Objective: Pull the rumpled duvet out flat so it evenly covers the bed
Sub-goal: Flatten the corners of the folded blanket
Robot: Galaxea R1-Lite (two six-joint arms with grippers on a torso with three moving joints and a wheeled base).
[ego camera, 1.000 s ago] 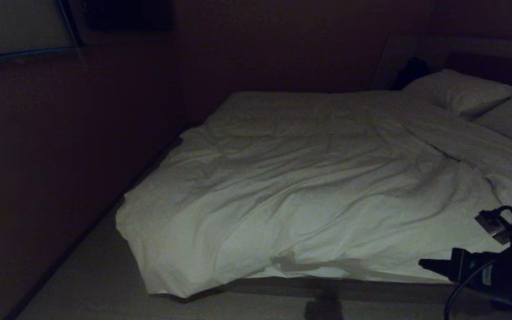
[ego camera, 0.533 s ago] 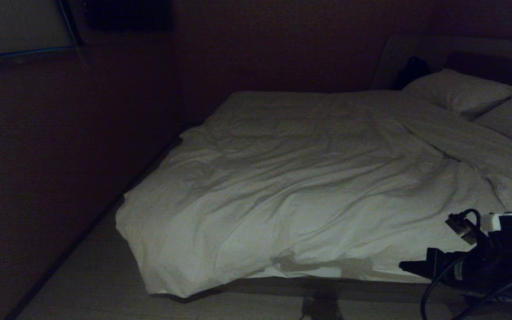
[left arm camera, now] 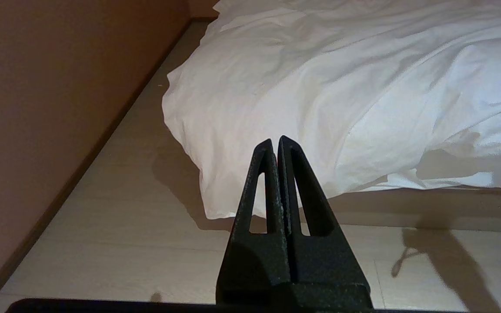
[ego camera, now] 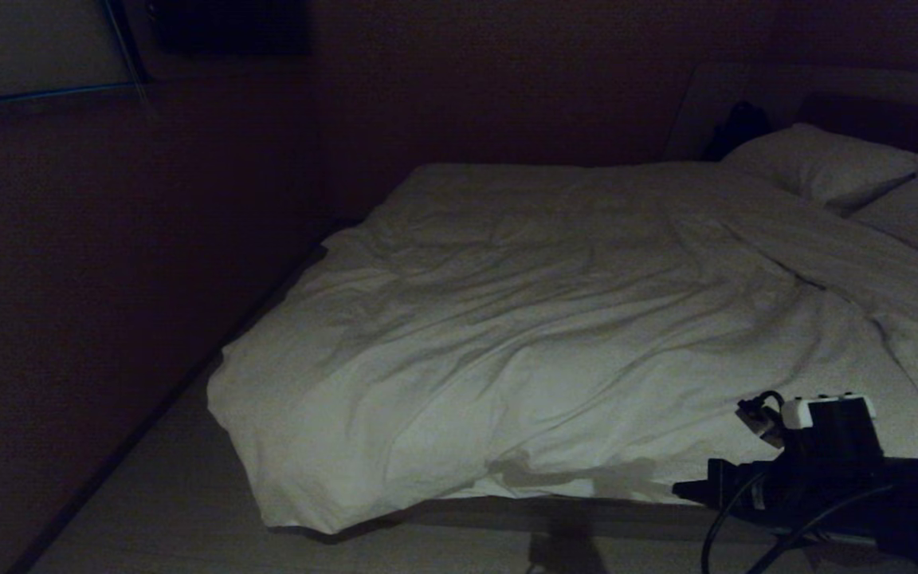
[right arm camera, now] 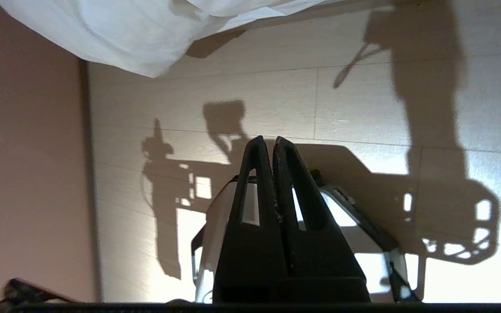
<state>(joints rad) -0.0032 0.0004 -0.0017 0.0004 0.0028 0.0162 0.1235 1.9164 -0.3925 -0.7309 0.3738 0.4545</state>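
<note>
Rumpled duvet (ego camera: 555, 335) fills the centre of the head view. Right gripper (ego camera: 686, 489), lower right, fingers pressed together, empty. Left gripper (left arm camera: 275, 143) likewise closed.

My right arm (ego camera: 849, 486) is reaching forward and down across the lower right of the head view, right gripper (right arm camera: 266, 143) pressed shut, holding nothing. My left gripper (left arm camera: 274, 143) is pointing forward, fingers (left arm camera: 292, 182) pressed together, empty.
</note>
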